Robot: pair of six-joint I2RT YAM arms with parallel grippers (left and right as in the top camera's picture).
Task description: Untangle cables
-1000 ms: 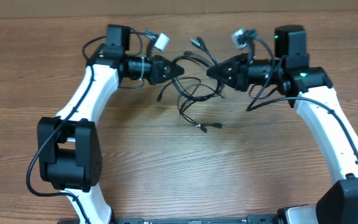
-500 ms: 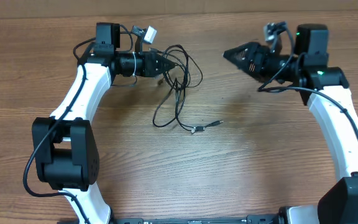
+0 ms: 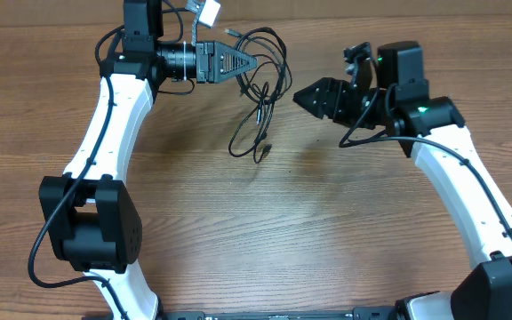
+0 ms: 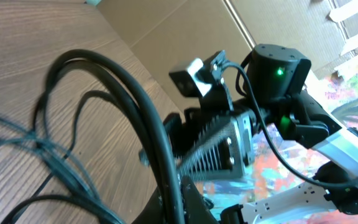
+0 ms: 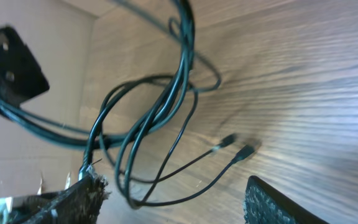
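A tangle of thin black cables hangs from my left gripper, which is shut on one thick strand near the far edge of the table. The loops droop and the loose plug ends reach the wood. In the left wrist view the strand runs between the jaws. My right gripper is open and empty, just right of the tangle and apart from it. In the right wrist view its fingers are spread wide, with the loops and two plug ends ahead of them.
The wooden table stretches toward the near side. A cardboard wall runs along the far edge behind both arms. The right arm's own wiring loops beside its wrist.
My right gripper has let go of the cables, pulled away right, then come back toward them. My left gripper has carried the tangle up and toward the far edge, lifting most of it off the table.
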